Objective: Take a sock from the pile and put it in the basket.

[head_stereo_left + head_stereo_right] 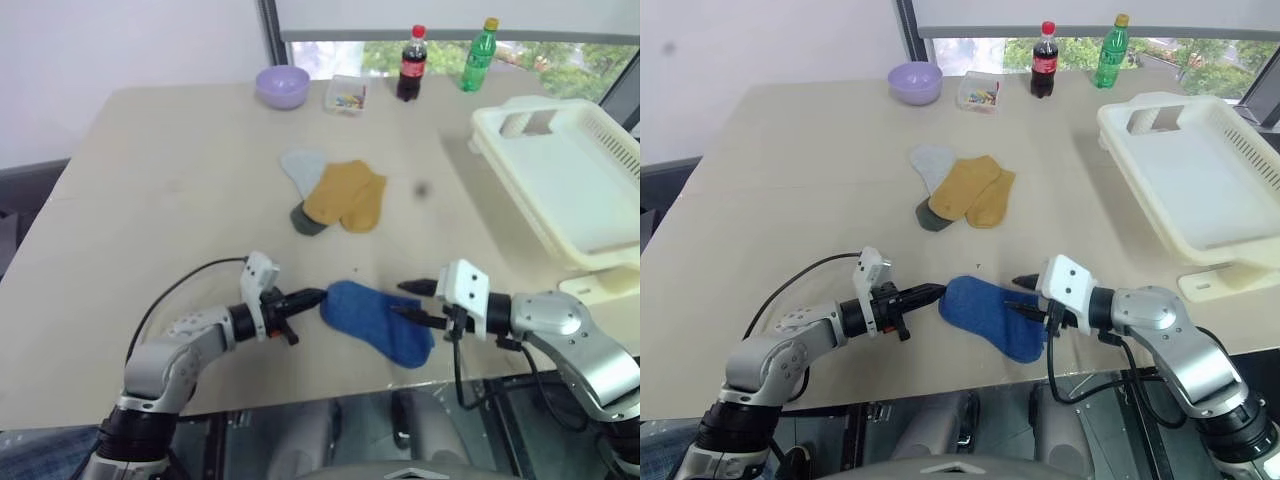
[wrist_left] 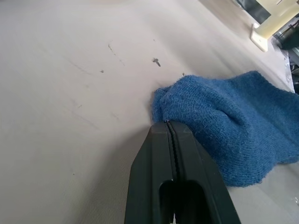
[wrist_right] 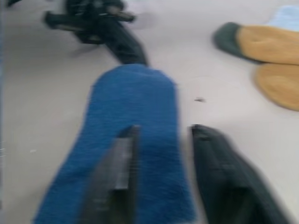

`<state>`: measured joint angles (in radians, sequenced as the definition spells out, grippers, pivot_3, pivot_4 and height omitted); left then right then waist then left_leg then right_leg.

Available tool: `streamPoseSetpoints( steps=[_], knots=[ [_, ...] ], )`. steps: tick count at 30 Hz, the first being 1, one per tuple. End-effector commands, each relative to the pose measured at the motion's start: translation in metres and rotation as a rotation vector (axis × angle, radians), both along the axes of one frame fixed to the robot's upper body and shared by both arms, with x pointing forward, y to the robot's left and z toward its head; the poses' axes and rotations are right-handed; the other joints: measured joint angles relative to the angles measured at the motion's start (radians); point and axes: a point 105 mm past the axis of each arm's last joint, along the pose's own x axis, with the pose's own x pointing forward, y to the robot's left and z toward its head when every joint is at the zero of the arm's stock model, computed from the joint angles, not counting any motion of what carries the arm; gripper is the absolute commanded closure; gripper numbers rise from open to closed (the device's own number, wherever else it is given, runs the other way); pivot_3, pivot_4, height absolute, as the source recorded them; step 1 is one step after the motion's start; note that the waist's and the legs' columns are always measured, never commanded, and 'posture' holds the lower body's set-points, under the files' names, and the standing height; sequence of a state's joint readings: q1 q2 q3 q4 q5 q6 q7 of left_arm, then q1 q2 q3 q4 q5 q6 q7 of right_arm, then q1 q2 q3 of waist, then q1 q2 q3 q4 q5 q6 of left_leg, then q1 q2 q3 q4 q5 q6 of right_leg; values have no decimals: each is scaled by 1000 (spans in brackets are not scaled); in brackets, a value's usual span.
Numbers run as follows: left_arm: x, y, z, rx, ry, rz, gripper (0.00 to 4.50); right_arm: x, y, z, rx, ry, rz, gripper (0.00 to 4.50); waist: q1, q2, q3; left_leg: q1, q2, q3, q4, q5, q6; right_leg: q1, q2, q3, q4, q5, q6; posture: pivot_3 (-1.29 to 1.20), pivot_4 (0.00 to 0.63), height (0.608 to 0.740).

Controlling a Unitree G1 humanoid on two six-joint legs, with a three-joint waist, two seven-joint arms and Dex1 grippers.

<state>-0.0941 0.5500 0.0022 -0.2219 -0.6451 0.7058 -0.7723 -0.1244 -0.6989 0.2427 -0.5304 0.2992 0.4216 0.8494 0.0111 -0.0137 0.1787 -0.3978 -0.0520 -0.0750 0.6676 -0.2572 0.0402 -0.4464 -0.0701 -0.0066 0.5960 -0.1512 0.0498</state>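
Blue sock pinched at one end by left gripper; right gripper jaws apparently parted over it.

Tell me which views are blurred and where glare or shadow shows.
Right wrist view: smeared, the sock and the end effector's fingers soft-edged. Left wrist view: sharp, the sock's knit clear. Left eye view: the window behind the bottles washed out bright, the basket casting a soft shadow on the table.

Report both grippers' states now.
Left gripper: shut, fingers pressed together at the edge of the royal-blue fabric sock.
Right gripper: open, fingers either side of the sock.
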Motion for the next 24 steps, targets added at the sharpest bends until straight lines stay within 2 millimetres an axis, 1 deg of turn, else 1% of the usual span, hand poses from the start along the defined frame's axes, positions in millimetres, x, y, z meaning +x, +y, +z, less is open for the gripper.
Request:
streamPoseSetpoints(
  steps=[1, 2, 5, 6, 11, 12, 16, 19, 22, 24],
  knots=[
    [2, -1, 2, 0, -17, -7, 4500, -10, 3, -8, -16, 37, 34, 3348, 3, 0, 0, 0, 0, 0, 0, 0, 0, 0, 0, 0, 0, 0, 0, 0, 150, 732],
    [2, -1, 2, 0, -16, -8, 4500, -11, 3, -10, -22, 52, 28, 3348, 3, 0, 0, 0, 0, 0, 0, 0, 0, 0, 0, 0, 1, 0, 0, 0, 150, 732],
    [4, -2, 6, -38, 16, -15, 4500, -10, -3, -26, -53, 122, -29, 3348, 3, 0, 0, 1, 0, 0, 1, 0, 0, 0, 0, 0, 2, 0, 0, 0, 150, 732],
    [4, -2, 7, -55, 28, -13, 4500, -8, -5, -30, -65, 126, -44, 3348, 3, 0, 0, 1, 0, 0, 1, 0, 0, 0, 0, 0, 2, 0, 0, 0, 150, 732],
    [5, 4, 3, -28, 43, -14, 4500, -4, -13, -49, -157, 151, -81, 3348, 2, 0, -1, 2, 0, 0, 2, 0, 0, 0, 0, 0, 5, 0, 0, 0, 150, 732],
    [6, 4, 3, -25, 41, -15, 4500, 1, -13, -52, -172, 130, -90, 3348, 2, 0, -1, 3, 0, 1, 2, 0, 0, 0, 0, 1, 6, 0, 0, 0, 150, 732],
    [12, 4, 6, -28, 21, 1, 4500, 25, -16, -51, -180, 72, -151, 3348, 0, -4, -3, 6, 0, 1, 2, 0, 0, 2, 1, 1, 7, 0, 0, 0, 150, 732],
    [23, 5, 9, -30, -5, 46, 4500, 41, -21, -46, -189, 6, -172, 3348, 1, -4, -3, 8, 0, 2, 3, 1, -1, 3, 1, 2, 9, 0, 0, 0, 150, 732],
    [42, 11, 16, -89, 2, 159, 4500, 52, -24, -40, -185, -47, -158, 3348, 4, -4, -3, 14, 0, 1, 3, 1, -1, 10, 1, 2, 9, 0, 0, 0, 150, 732],
    [48, 12, 21, -128, 11, 183, 4500, 55, -26, -38, -195, -66, -129, 3348, 2, -5, -3, 15, 0, 1, 3, 1, -1, 11, 1, 1, 9, 0, 0, 0, 150, 732]
  ],
)
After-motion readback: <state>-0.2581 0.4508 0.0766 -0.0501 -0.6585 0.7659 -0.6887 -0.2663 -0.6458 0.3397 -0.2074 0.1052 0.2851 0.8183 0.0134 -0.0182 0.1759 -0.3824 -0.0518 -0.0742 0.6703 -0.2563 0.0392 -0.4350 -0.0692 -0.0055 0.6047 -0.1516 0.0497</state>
